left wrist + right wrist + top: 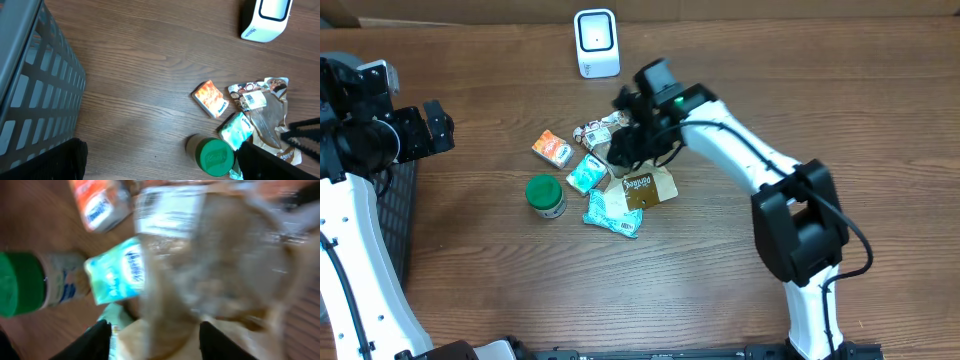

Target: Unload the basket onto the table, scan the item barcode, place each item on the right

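right arm over the pouch, left arm well off
overhead: right gripper [632, 142] above pouch [648, 186], scanner [597, 42] beyond; left gripper [440, 126] wide open, empty. right wrist: fingers [95, 340] parted astride the pouch's near edge, grip unclear.

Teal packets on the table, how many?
2. A small one between the orange packet and the brown bag; a crumpled one beside the jar. The right arm may hide more.
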`<action>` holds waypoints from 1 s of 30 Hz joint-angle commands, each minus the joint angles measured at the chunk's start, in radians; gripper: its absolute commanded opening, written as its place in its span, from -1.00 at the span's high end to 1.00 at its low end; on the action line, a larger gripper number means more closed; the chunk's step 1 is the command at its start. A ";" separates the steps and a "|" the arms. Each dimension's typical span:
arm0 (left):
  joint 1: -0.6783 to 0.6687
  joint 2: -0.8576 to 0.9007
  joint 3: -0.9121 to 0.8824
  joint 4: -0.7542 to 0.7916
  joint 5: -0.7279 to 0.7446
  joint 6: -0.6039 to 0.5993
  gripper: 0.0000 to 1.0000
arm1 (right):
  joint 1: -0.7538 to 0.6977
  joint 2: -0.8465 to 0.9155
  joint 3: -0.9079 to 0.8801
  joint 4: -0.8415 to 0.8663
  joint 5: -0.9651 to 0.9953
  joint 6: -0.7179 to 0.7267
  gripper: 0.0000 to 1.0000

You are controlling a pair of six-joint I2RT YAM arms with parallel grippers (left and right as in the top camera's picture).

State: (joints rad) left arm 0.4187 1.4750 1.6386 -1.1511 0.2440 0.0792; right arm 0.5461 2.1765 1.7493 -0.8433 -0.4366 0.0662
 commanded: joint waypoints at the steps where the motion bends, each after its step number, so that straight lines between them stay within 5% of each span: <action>1: -0.003 0.005 -0.001 0.003 0.011 0.014 -0.99 | 0.039 0.006 -0.009 0.014 0.037 0.061 0.04; 14: -0.003 0.005 -0.001 0.003 0.011 0.014 -0.99 | 0.078 0.075 -0.009 -0.045 0.399 0.233 0.14; 30: -0.003 0.005 -0.001 0.003 0.011 0.014 -0.99 | -0.182 0.071 -0.006 -0.194 0.389 0.271 -0.04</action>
State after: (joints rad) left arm 0.4187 1.4750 1.6386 -1.1511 0.2440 0.0792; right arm 0.3950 2.2318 1.7485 -1.0225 -0.0704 0.3401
